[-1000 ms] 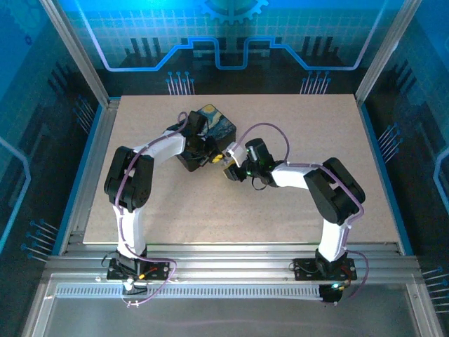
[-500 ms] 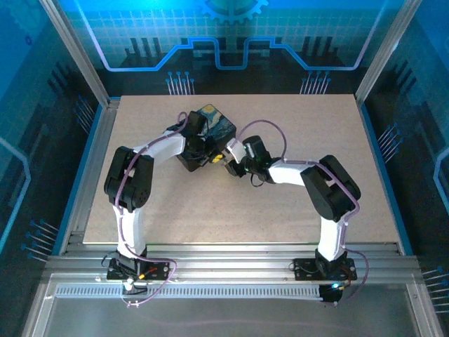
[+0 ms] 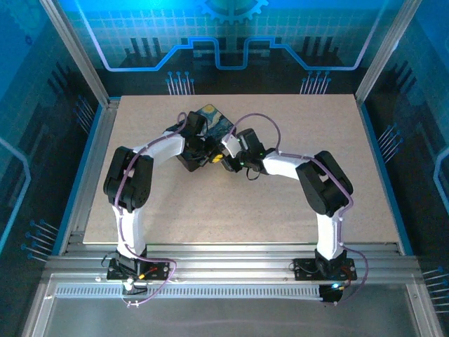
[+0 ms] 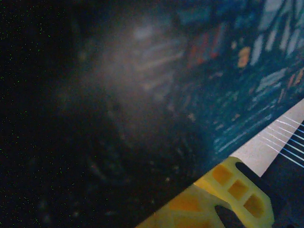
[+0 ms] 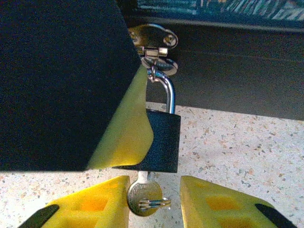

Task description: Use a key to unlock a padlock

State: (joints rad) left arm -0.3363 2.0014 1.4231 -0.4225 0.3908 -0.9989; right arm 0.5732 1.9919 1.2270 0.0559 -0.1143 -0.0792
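A speckled beige table point(image 3: 295, 203) carries the dark starry-print box point(image 3: 214, 118).

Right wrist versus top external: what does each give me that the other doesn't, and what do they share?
Right wrist: the padlock hangs by its shackle from the hasp on the box, a key in its underside, the right gripper open astride the key. Top external: the left arm and right arm meet at the box's painted lid. Shared: the box and the speckled table.
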